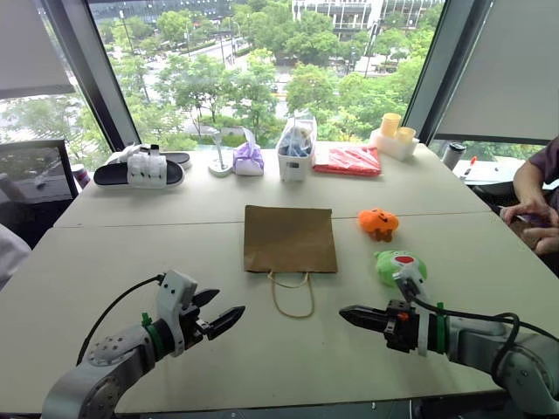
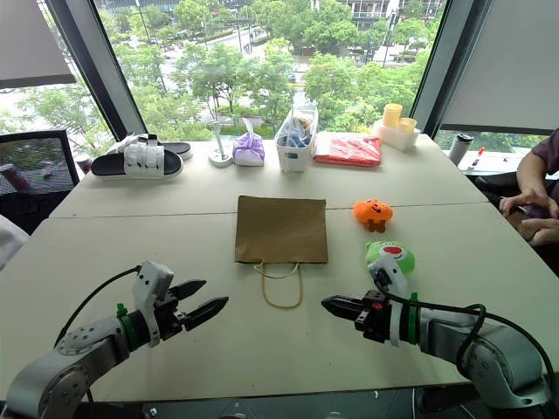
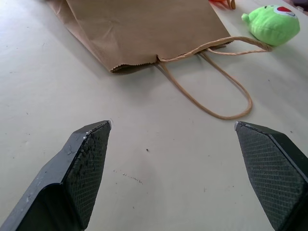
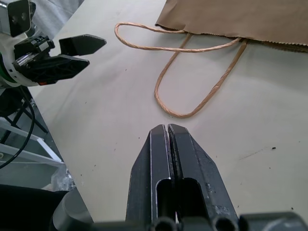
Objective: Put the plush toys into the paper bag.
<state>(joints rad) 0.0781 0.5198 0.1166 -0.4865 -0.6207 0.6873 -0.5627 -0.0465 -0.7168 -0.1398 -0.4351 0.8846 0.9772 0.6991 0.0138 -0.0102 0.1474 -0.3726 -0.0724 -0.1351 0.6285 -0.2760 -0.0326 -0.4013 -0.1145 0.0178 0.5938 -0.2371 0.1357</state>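
While the left gripper (image 1: 222,311) gapes and the right gripper (image 1: 348,314) is pinched closed, the brown kraft paper bag (image 1: 289,238) lies flat mid-frame, fuzzy plush toys (image 1: 379,223) right of it.

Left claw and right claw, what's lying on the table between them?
Bare table. The bag's string handles loop just beyond the line from left claw to right claw, seen from the head view.

Table (image 1: 175,262) with paper bag (image 1: 289,237), plush toys (image 1: 378,223)

Bare table (image 1: 288,349) lies open between both grippers; ahead, only the paper bag (image 1: 289,237) (apparently lying flat) and its string handles (image 1: 292,297) — low obstacles.
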